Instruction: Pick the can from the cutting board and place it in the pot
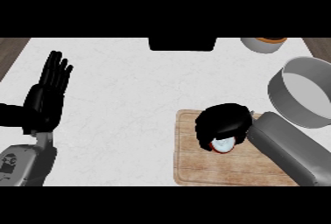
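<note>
A can (223, 145) with a pale top and a red rim stands on the wooden cutting board (200, 168) at the lower right. My right hand (223, 124) is curled over it from above and hides most of it. The grey pot (298, 92) sits tilted at the right edge, just beyond the board's far right corner. At the left, my left hand (48, 94) rests open with its fingers pointing up, far from the board.
A black object (182, 43) sits at the counter's far edge in the middle. A small pale bowl with orange contents (264, 43) stands at the far right. The white counter (123, 96) spreads between my left hand and the board.
</note>
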You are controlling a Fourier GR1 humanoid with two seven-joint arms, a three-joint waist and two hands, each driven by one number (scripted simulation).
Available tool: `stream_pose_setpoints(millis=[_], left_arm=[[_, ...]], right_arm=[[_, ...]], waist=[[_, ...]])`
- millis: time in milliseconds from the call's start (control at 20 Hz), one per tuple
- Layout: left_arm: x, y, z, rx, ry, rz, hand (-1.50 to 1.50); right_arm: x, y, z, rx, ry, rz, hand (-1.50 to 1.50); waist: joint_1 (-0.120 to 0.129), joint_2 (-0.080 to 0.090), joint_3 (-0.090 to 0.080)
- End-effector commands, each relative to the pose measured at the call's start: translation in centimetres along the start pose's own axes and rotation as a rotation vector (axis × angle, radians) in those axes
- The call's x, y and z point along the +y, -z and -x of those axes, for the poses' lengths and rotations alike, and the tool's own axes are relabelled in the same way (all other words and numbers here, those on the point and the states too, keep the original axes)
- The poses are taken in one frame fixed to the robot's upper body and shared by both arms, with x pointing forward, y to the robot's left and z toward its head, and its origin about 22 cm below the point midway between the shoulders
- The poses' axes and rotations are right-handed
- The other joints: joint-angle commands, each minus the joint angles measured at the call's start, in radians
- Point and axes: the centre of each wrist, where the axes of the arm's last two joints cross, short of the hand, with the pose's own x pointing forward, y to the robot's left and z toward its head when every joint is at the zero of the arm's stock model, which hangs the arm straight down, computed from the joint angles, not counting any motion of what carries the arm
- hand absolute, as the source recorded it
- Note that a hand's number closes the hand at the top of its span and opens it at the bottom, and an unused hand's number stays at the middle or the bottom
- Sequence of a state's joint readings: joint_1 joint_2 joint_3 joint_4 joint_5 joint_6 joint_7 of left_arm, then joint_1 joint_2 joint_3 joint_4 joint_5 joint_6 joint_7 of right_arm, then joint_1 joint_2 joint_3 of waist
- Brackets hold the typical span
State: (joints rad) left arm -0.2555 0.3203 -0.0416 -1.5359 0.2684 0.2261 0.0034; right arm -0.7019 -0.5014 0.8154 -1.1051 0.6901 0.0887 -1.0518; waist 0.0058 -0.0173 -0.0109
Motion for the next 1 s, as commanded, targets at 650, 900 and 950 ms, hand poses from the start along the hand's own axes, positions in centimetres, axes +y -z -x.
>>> stream_pose_setpoints(millis=[650, 900, 950], left_arm=[[1.0, 0.1, -0.1, 0.007, 0.011, -0.024, 0.00], [0.3, -0.1, 0.6, 0.025, 0.020, -0.014, 0.00], [0.7, 0.2, 0.2, 0.016, 0.017, -0.012, 0.00]], right_arm=[[-2.6, -6.2, 4.9, 1.499, 0.192, 0.708, 1.50], [-7.6, -6.0, 5.8, 1.859, 0.025, 0.905, 1.50], [-8.4, -5.0, 5.9, 1.903, 0.002, 0.953, 1.50]], waist=[[-0.025, 0.003, 0.003], [-0.027, -0.004, -0.002], [-0.013, -0.006, -0.002]])
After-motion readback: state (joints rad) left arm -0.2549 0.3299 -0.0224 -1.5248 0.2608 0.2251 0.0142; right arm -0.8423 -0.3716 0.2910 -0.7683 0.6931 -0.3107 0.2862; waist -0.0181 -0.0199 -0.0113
